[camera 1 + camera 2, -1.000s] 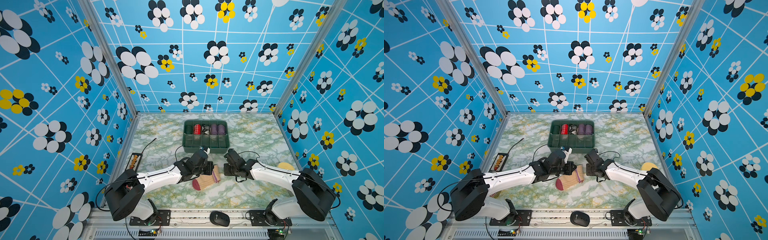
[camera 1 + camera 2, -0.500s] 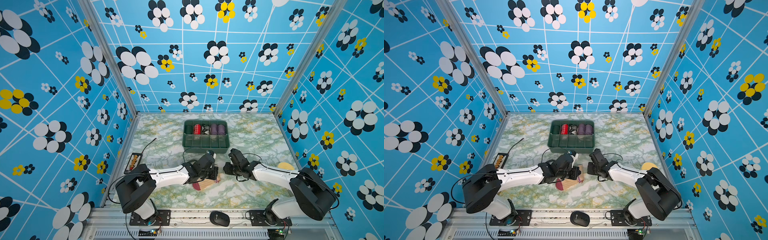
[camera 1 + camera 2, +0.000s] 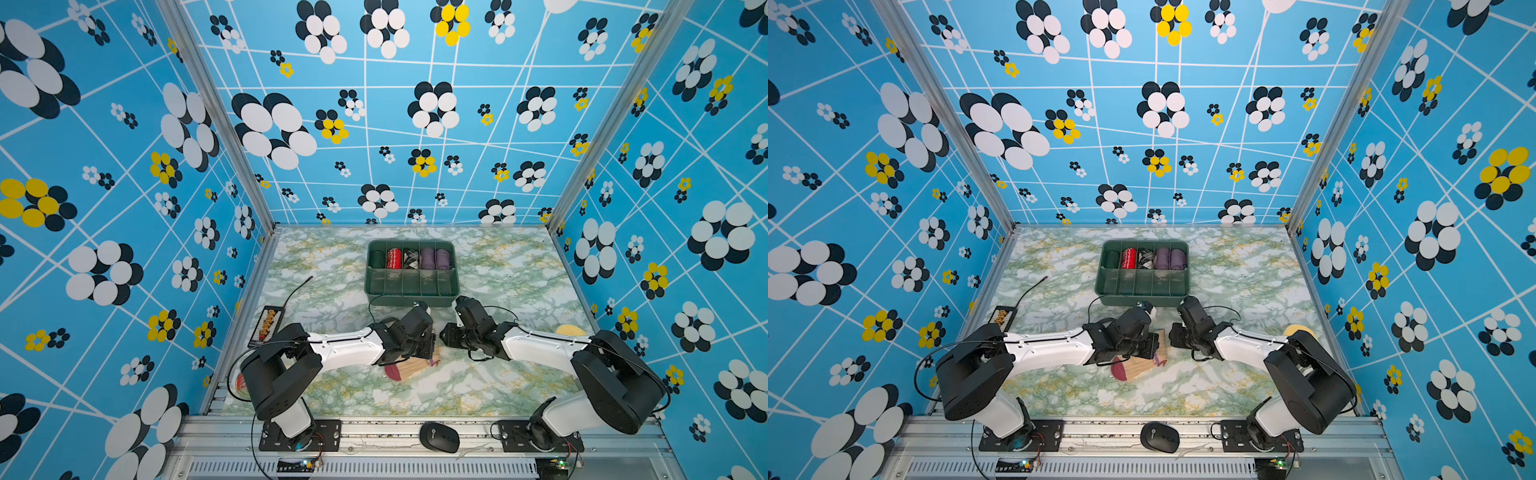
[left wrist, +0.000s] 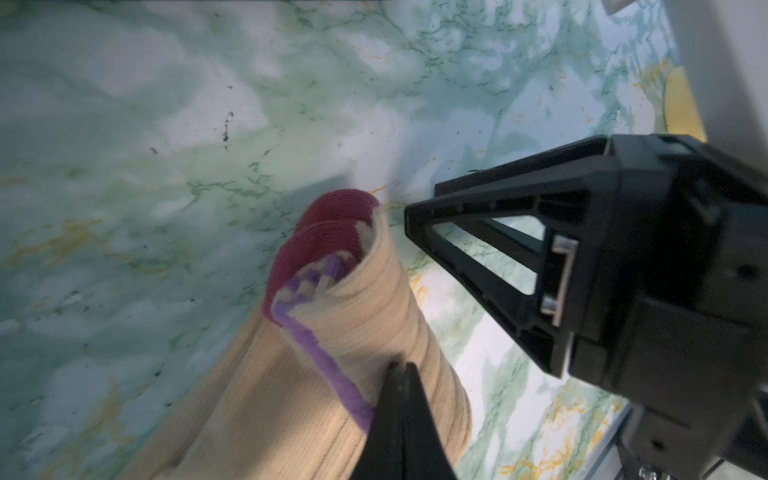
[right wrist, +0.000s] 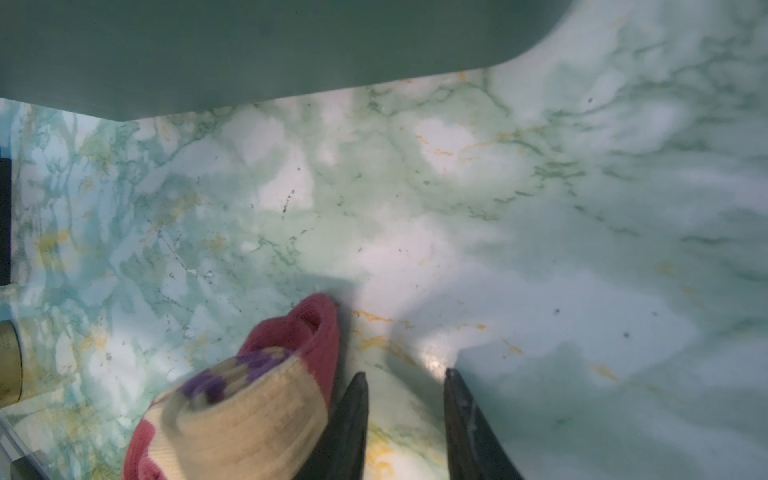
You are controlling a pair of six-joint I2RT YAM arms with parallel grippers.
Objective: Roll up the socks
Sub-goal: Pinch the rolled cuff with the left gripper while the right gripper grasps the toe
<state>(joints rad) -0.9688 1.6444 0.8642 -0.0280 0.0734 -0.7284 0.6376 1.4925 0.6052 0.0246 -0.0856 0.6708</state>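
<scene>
Left arm stretches in from nine o'clock, and the left gripper (image 4: 401,369) has its tips pressed tight together, nipping the tan fold of the socks (image 3: 411,369). The socks lie on the marble table (image 3: 332,291), at six o'clock from the green tray (image 3: 409,300). They are partly folded over, with the maroon toe poking out at seven o'clock from under the left arm and the purple stripes curled into the fold. Over at three o'clock of the bundle, the right gripper (image 5: 405,374) has its jaws spread with nothing between them. One finger is just beside the maroon cuff, tips low over the table.
</scene>
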